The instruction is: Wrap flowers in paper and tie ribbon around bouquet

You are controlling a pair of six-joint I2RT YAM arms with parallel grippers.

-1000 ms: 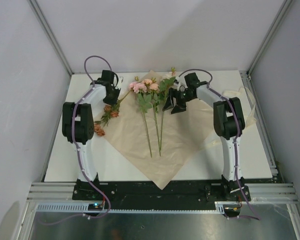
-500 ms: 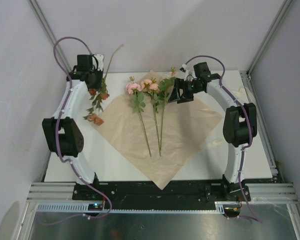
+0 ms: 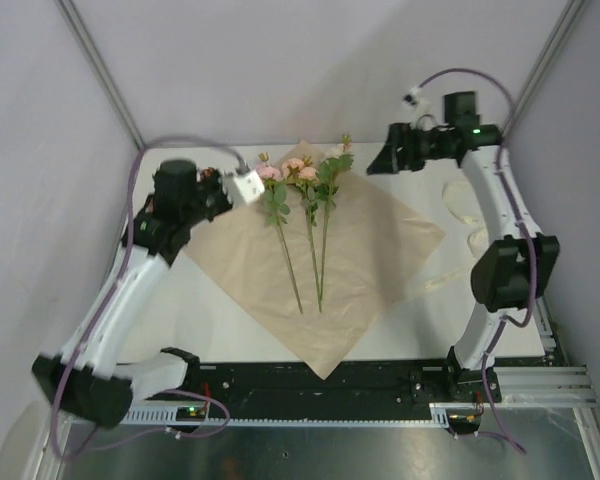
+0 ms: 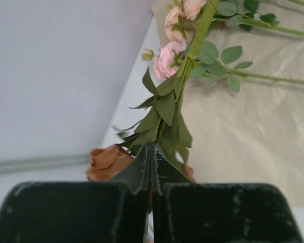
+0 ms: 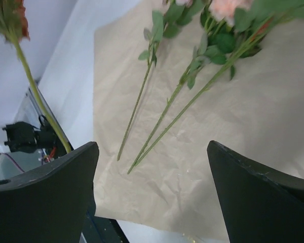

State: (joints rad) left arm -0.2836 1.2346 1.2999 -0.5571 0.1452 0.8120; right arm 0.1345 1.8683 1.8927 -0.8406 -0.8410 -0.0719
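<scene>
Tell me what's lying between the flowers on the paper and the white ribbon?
Nothing lies there. Between the flowers and the ribbon there is only bare paper, then a strip of white table. The top view shows it.

The left gripper [image 4: 151, 152] is pinched tight on a flower stem [image 4: 188, 66]. The right gripper [image 5: 152, 147] is up high, fingers wide apart.
</scene>
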